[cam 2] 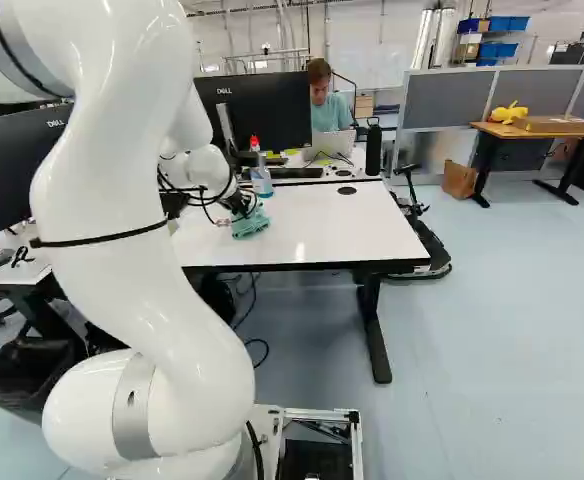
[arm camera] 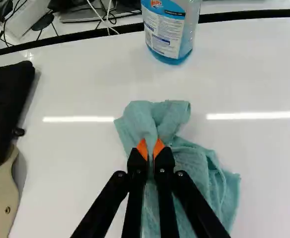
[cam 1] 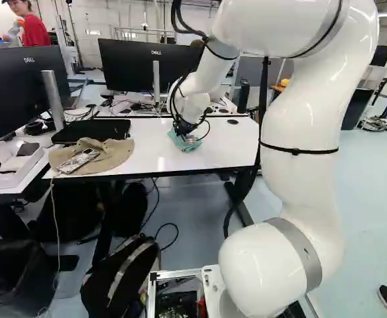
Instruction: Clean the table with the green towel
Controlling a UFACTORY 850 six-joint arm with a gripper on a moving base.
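In the left base view, the green towel [cam 1: 189,146] lay bunched near the middle of the frame on the white table [cam 1: 150,156], beneath the gripper [cam 1: 184,134]. At the left of the frame I counted one cap [cam 1: 114,154], one phone [cam 1: 79,161] on it, and one flat black case [cam 1: 91,131] just behind; a wide wipe would have risked catching them.

In the right base view, the same single towel sat left of the frame's centre, around the middle of the table's depth, with one spray bottle [cam 2: 262,182] standing above it in the frame.

In the wrist view, the jaws stood nearly together, with a fold of cloth pinched between the two orange pads [arm camera: 142,148]. A crumpled end stuck out ahead of the tips, and the rest spread beneath and to one side. It looked light, soft and limp, not fragile, probably easy to drag but quick to bunch. The thick gathered fold seemed the best place to hold, leaving loose cloth to press flat. In all: one towel, one bottle, one gripper
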